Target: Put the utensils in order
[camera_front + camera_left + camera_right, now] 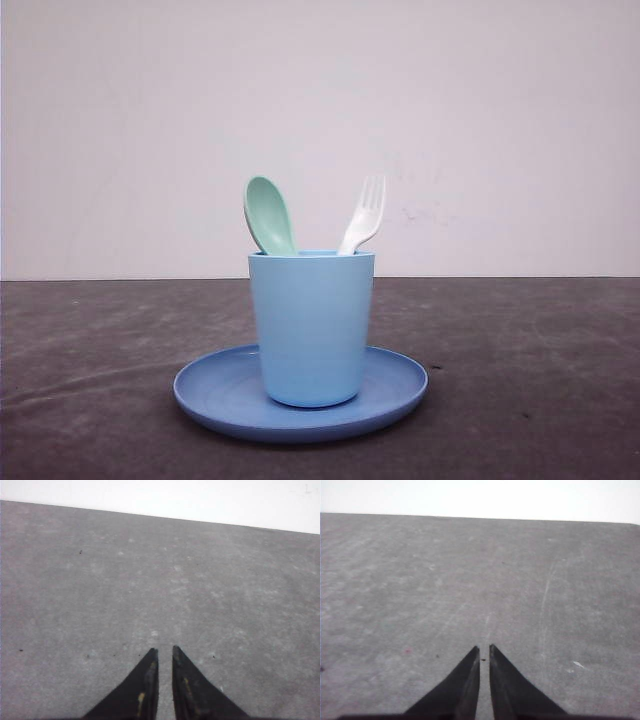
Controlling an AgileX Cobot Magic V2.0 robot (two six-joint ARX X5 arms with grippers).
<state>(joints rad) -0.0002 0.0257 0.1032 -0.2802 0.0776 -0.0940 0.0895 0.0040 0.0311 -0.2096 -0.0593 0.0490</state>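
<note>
Nearest in the front view lies the dark grey, faintly scuffed table top (90,400), and on it, a little in from the near edge and close to the middle of the scene, sits a round blue plastic plate (215,395) with a shallow raised rim. A light blue plastic cup (311,325), straight-sided and slightly tapered toward its base, stands upright on the plate's centre. Both utensils stand in this cup, handles down and hidden inside it: the mint-green plastic spoon (268,216) with its oval bowl rises above the rim on the left and leans a little leftward, while the small white plastic fork (364,215) with four tines rises on the right and leans rightward, so the two heads are apart from each other. Behind the table stands a plain pale wall (500,130). The wrist views give what the front view leaves out, namely the grippers. In the left wrist view the left gripper (165,651) hangs over bare grey table, its two black pointed fingers (142,690) nearly parallel with only a thin slit between the tips, gripping nothing. In the right wrist view the right gripper (484,648) is posed much the same over bare table, its black fingers (512,690) drawn close with a narrow gap and nothing between them.
</note>
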